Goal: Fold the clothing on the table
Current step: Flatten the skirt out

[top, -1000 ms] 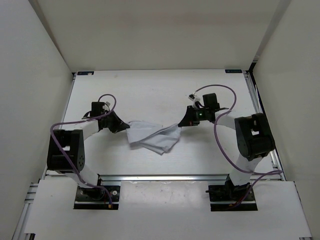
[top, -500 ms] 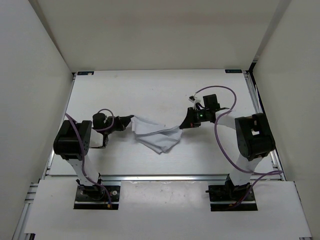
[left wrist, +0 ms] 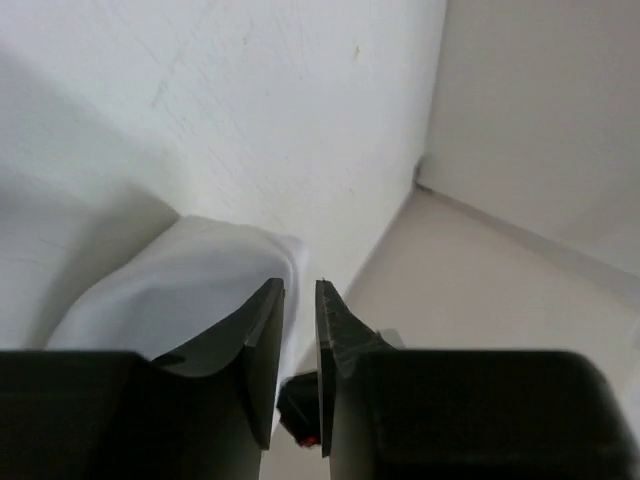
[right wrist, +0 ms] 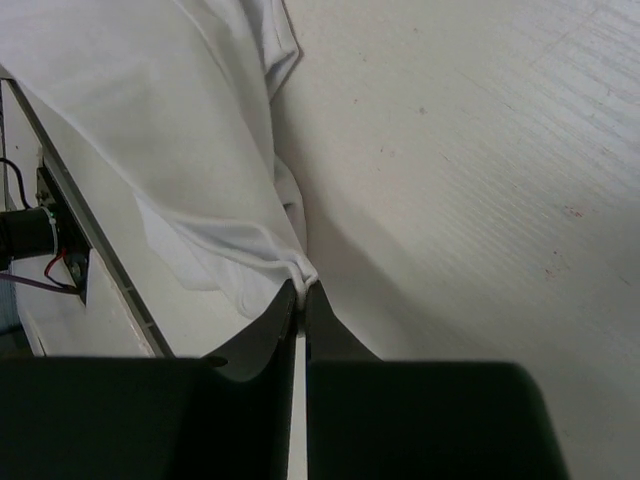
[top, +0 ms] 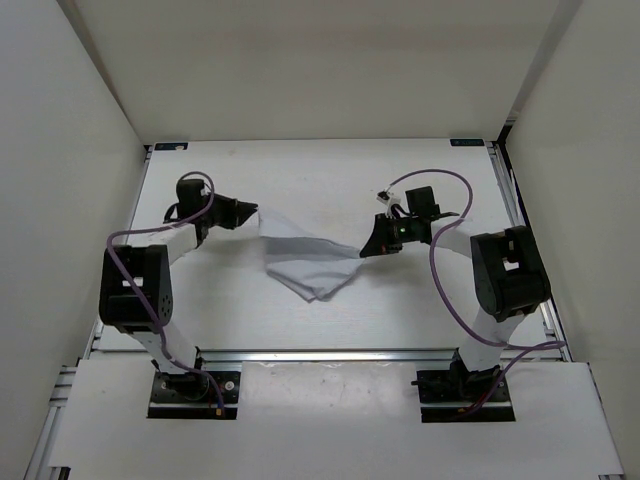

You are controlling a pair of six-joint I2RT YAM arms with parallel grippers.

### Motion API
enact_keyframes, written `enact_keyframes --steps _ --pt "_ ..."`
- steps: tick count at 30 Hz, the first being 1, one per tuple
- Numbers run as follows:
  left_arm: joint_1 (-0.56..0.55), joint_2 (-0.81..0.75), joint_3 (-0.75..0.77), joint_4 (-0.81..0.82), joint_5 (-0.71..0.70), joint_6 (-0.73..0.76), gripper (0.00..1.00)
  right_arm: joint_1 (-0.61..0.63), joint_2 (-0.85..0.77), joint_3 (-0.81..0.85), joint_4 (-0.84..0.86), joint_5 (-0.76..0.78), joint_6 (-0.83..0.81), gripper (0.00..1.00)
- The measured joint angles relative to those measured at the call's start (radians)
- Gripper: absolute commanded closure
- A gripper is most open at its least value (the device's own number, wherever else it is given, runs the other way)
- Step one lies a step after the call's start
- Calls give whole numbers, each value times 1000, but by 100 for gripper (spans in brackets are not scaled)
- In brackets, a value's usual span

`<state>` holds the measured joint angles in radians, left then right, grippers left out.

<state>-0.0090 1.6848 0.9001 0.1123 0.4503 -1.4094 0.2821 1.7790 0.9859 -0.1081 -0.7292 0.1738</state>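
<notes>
The right jaws are closed tight, pinching one corner of the clothing (top: 310, 265). The left jaws stand slightly apart, with the opposite corner lying against one finger. The clothing hangs stretched between both, over the middle of the desk (top: 330, 175).

Bright, even light; soft shadow beneath the clothing (top: 310, 265); jaws dark, blurred in wrist views
</notes>
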Motion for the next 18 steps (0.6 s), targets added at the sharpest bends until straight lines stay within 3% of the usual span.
enact_keyframes --steps 2,4,8,12,18 --pt "-1 -18 55 -115 -52 95 42 -1 0 0 -5 0 -2 100" --pt "-5 -21 108 -229 -120 175 36 -2 0 0 -9 0 -5 100" --pt "-28 -18 204 -422 -267 305 35 0 0 1 -11 0 -8 100" --pt "-72 -18 282 -497 -380 473 39 2 0 2 -16 0 -13 100" --pt "-227 -68 254 -493 -499 1032 39 3 -10 7 -27 1 -26 100"
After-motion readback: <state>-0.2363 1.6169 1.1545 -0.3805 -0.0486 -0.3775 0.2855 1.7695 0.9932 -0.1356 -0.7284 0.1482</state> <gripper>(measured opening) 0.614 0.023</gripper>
